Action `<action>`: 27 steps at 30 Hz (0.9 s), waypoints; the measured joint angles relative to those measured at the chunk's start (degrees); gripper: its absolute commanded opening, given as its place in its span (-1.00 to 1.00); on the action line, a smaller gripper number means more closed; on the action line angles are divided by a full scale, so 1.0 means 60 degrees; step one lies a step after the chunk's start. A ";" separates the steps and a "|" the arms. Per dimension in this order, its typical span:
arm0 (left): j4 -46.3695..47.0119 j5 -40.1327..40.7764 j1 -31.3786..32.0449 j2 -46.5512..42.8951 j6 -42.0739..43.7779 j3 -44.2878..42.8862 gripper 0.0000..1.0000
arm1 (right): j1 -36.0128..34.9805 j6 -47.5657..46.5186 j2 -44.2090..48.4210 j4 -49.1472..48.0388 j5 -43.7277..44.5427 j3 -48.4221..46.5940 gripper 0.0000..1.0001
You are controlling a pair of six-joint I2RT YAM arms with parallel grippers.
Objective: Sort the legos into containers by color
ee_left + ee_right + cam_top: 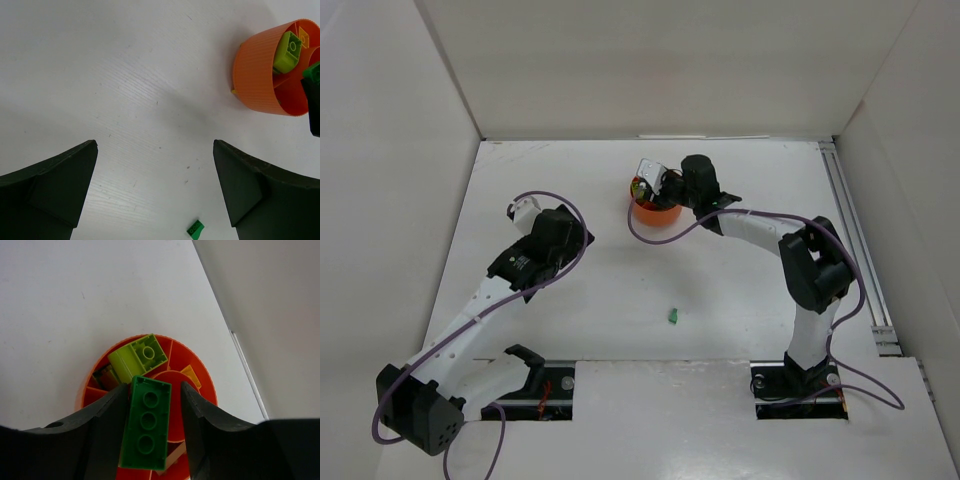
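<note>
Our right fingers (100,430) flank a green brick (146,425) over the dish (260,75), seemingly for dropping; grip unclear, left fingers (45,195) spread empty.

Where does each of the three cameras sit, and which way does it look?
Top external: high above the near edge, looking down at the table; left arm, right arm, left hand, right hand all show.
Left wrist: on the left arm, looking down and across toward the orange dish; its open fingers show.
Right wrist: above the dish, looking down into it; its fingers flank a long green brick.
Shared: all see the dish; top and left wrist see the small green brick.
</note>
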State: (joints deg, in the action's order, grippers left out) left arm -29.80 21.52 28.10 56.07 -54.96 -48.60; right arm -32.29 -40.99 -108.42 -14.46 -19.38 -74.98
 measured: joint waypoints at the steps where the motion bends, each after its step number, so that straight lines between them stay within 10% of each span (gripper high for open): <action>1: 0.0000 0.0000 0.0000 0.0000 -0.0004 0.0000 1.00 | 0.0000 -0.0036 0.0000 0.0062 0.0084 0.0000 0.04; 27: 0.0000 -0.0007 0.0000 0.0000 -0.0113 0.0000 1.00 | -0.0004 -0.0645 0.0357 0.0696 0.0743 0.0025 0.17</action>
State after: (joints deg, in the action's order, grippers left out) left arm -29.80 21.47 28.10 56.07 -55.64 -48.60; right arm -32.32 -44.86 -106.28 -10.28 -14.92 -74.83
